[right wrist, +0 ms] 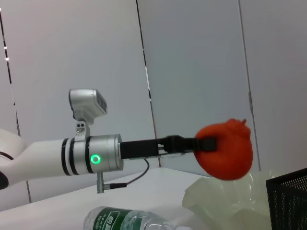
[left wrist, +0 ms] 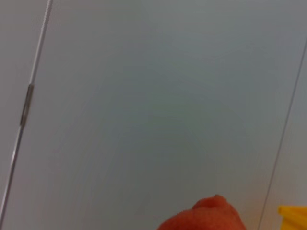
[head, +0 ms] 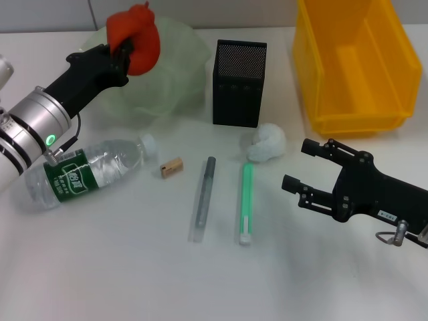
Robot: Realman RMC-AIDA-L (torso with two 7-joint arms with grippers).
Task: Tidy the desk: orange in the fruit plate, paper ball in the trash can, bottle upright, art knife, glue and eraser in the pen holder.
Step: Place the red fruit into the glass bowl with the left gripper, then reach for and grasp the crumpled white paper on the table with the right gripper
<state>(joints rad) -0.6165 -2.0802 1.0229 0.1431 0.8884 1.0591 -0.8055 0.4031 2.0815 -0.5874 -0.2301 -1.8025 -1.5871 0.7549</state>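
My left gripper (head: pixel 127 48) is shut on the orange (head: pixel 139 39) and holds it in the air over the pale green fruit plate (head: pixel 175 73); the right wrist view shows the orange (right wrist: pixel 226 149) clear above the plate (right wrist: pixel 225 203). The bottle (head: pixel 83 171) lies on its side at the left. The tan eraser (head: pixel 172 167), a grey pen-like tool (head: pixel 202 198) and a green stick (head: pixel 246 202) lie mid-table. The paper ball (head: pixel 269 143) sits in front of the black mesh pen holder (head: pixel 239 83). The yellow trash can (head: pixel 354 63) stands back right. My right gripper (head: pixel 299 166) is open, right of the paper ball.
The left wrist view shows only a grey wall, the top of the orange (left wrist: pixel 204 218) and a corner of the yellow bin (left wrist: pixel 293 216). The white table (head: pixel 134 274) spreads in front of the objects.
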